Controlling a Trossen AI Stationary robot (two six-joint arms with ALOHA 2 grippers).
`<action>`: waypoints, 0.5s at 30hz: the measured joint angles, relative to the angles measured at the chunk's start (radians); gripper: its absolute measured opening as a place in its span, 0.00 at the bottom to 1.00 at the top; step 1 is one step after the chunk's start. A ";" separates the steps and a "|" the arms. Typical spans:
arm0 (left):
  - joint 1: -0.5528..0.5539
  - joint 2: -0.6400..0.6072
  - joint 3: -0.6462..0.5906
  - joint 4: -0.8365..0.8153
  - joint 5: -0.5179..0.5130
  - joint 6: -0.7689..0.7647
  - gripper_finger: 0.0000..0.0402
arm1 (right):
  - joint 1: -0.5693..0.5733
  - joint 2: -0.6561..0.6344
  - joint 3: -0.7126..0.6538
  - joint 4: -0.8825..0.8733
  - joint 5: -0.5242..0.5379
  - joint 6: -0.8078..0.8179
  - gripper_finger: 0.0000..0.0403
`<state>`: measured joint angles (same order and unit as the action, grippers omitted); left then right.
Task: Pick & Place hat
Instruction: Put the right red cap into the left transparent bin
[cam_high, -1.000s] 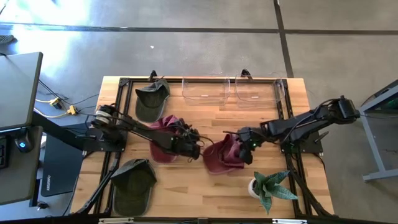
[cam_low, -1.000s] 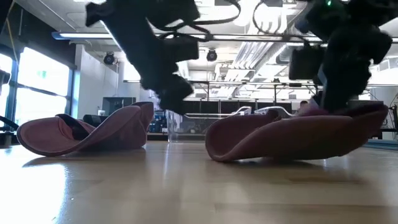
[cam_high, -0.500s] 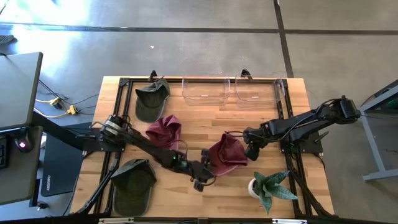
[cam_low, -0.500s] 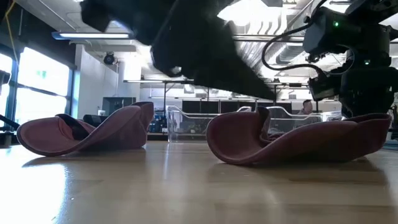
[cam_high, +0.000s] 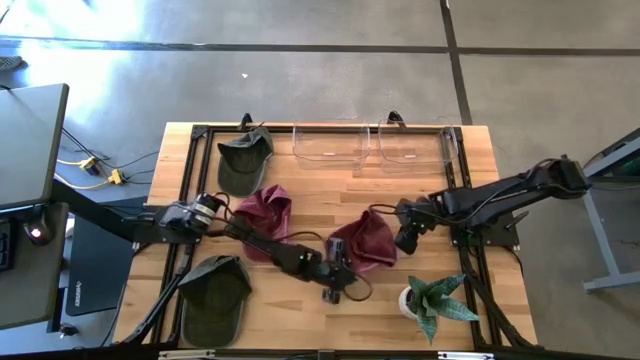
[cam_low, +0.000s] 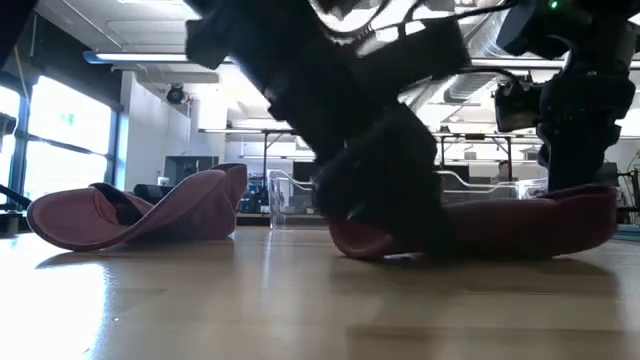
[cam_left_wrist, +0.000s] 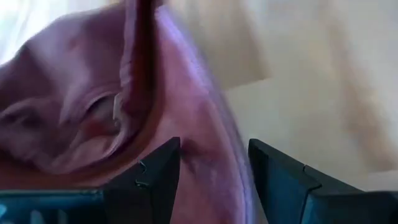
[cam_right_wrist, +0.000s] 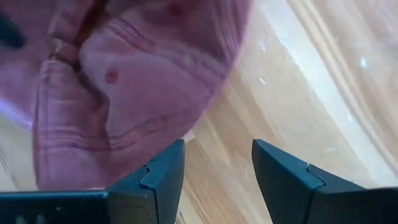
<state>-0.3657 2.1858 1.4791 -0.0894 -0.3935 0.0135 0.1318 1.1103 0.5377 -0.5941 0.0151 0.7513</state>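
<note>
Two maroon hats lie on the table. The right maroon hat (cam_high: 368, 243) (cam_low: 520, 225) lies upside down, opening up. My left gripper (cam_high: 335, 280) (cam_low: 395, 215) is at its near-left edge, open, and in the left wrist view its fingers (cam_left_wrist: 161, 168) stand on either side of the hat's rim (cam_left_wrist: 208, 165). My right gripper (cam_high: 405, 238) (cam_low: 580, 150) hovers open just off the hat's right edge (cam_right_wrist: 186, 118), above bare wood. The left maroon hat (cam_high: 262, 215) (cam_low: 130, 210) rests apart, brim on the table. My left gripper (cam_left_wrist: 214, 155) comes slanting down from the table's near-left side, with the right maroon hat's rim between its open fingers. I cannot tell whether the fingers touch the cloth. The hat rests on the table.
Two dark green caps lie at the far left (cam_high: 243, 160) and near left (cam_high: 215, 300). Two clear bins (cam_high: 330, 145) (cam_high: 415, 145) stand along the far edge. A potted plant (cam_high: 432, 300) stands near right, close to both grippers.
My left gripper left the left maroon hat and swung toward the near edge and right, coming down at the right hat's near-left rim. My right gripper drew back slightly toward the right edge, off the hat. The right hat shifted a little right and its right side settled lower.
</note>
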 joint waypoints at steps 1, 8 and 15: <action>0.001 -0.004 0.012 -0.038 -0.023 -0.018 0.46 | 0.007 -0.006 0.000 0.000 0.002 0.000 0.45; 0.004 -0.027 0.021 -0.351 -0.291 -0.089 0.46 | 0.058 -0.039 0.000 0.001 0.023 0.000 0.45; 0.008 -0.049 0.008 -0.596 -0.511 -0.221 0.41 | 0.074 -0.038 0.000 0.014 0.044 -0.013 0.45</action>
<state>-0.3575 2.1372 1.4871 -0.6850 -0.9043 -0.2071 0.2058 1.0721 0.5377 -0.5804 0.0588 0.7384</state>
